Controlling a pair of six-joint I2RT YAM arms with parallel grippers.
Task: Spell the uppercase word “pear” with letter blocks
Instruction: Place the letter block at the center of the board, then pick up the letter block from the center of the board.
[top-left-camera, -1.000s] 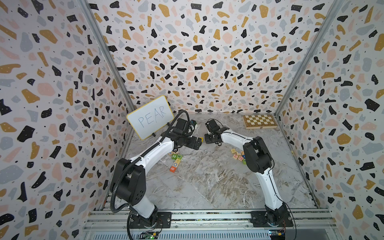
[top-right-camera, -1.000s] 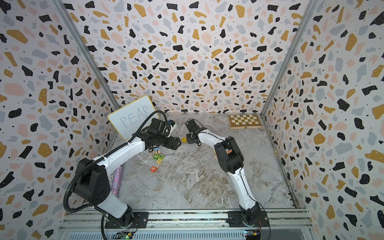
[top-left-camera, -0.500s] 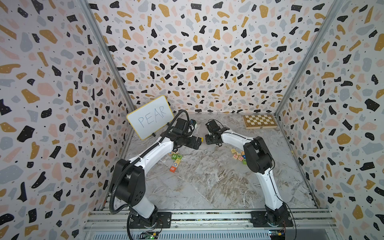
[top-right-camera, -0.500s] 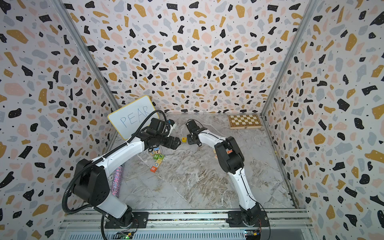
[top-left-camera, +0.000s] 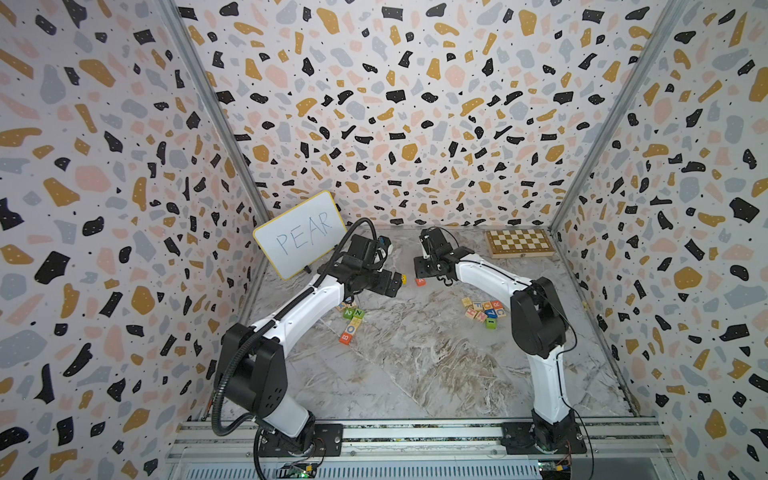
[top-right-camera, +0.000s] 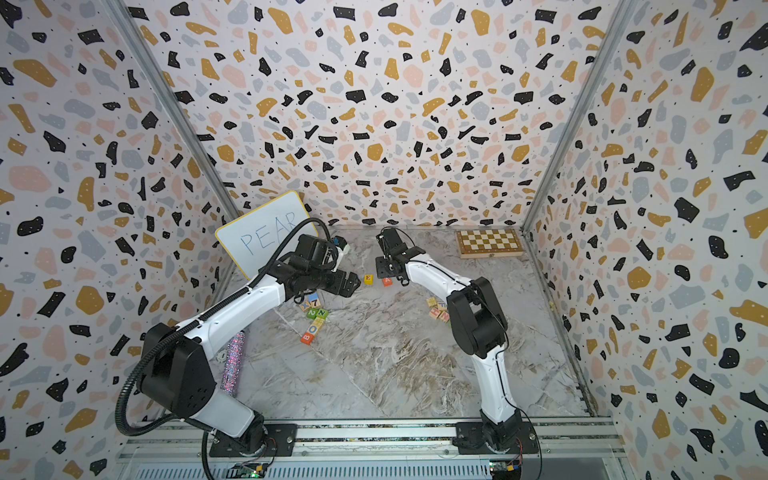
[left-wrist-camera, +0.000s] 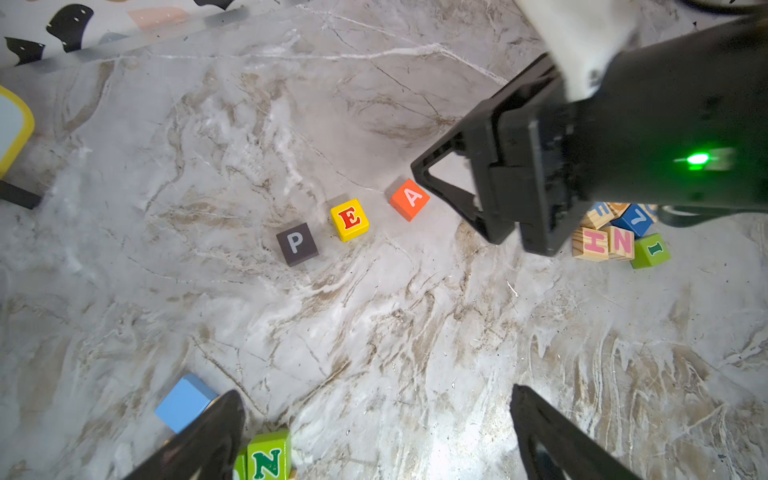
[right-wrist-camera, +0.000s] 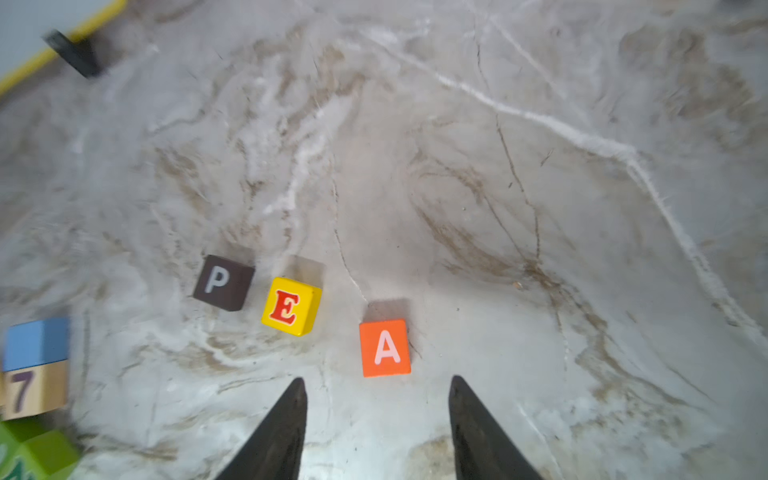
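Three letter blocks lie in a slightly crooked row on the marble floor: a dark P (right-wrist-camera: 223, 282), a yellow E (right-wrist-camera: 291, 306) and an orange A (right-wrist-camera: 385, 347). The left wrist view also shows P (left-wrist-camera: 296, 243), E (left-wrist-camera: 349, 219) and A (left-wrist-camera: 409, 199). My right gripper (right-wrist-camera: 377, 379) is open and empty, with its tips just short of the A block (top-right-camera: 387, 281). My left gripper (left-wrist-camera: 376, 391) is open wide over bare floor, nearer than the row. In both top views it hides the P block; the E block (top-right-camera: 368, 279) shows beside it.
The whiteboard (top-left-camera: 299, 237) reading PEAR leans at the back left, and a chessboard (top-left-camera: 519, 243) lies at the back right. Loose blocks lie under the left arm (top-left-camera: 351, 320) and by the right arm (top-left-camera: 482, 309). A glittery cylinder (top-right-camera: 232, 361) lies at the left.
My right gripper has opened and let go of the A block, which now rests on the floor beside E. The left arm has moved only slightly.
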